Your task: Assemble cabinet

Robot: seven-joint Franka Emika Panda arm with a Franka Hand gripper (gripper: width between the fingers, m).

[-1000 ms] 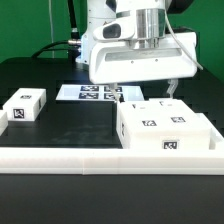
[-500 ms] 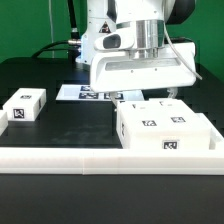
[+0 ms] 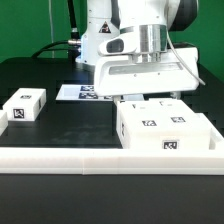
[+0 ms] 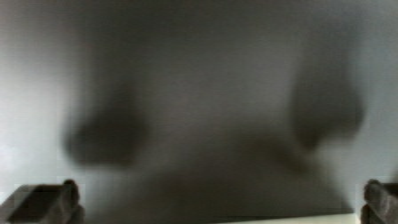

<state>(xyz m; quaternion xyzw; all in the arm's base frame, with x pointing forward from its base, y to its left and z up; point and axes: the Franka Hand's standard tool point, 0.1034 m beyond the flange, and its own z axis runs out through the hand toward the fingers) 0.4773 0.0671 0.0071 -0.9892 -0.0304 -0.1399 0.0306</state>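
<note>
At the near edge of the desk runs a white rail. Just behind it, toward the exterior view's right, sits the cabinet, its long axis lying across the view. My tool is lowered just behind the cabinet's far side, with the fingertips below its top. My fingers are spread wide along that same axis and grip nothing. The wrist view shows only a blurred pale surface close below, and I cannot tell if the tips touch it. A small tagged block sits well apart on the exterior view's left, and the marker board lies farthest back.
</note>
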